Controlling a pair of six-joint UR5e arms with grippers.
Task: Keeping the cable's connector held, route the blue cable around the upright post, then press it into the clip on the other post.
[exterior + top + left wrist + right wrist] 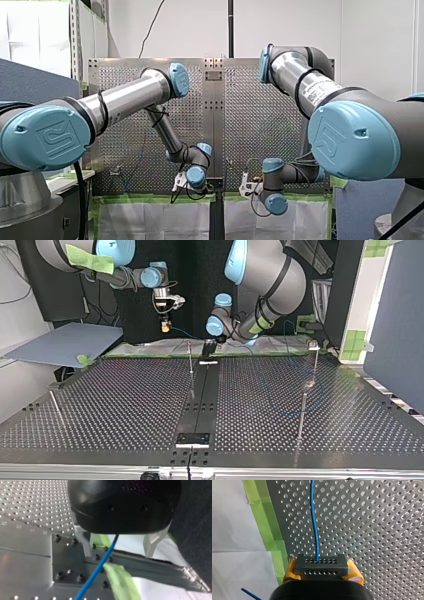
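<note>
My right gripper (322, 569) is shut on the dark grey connector (321, 562), with a yellow pad on either side. The blue cable (314, 522) leaves the connector and runs ahead over the perforated table (374, 530). In the top view this gripper (165, 324) hangs above the table's far edge, left of centre. My left gripper (118, 555) stands open, and the blue cable (96, 571) passes loosely between its pale fingers (85, 546). It sits low at the far edge (210, 345) beside a thin upright post (190, 357). A post with a small fitting on top (313, 347) stands at the far right.
Another upright post (302, 415) stands at the near right and a leaning rod (56, 407) at the near left. A dark centre strip (200, 405) runs across the table. Green tape (120, 580) and white sheeting edge the far side. A blue panel (65, 342) lies at the top view's left.
</note>
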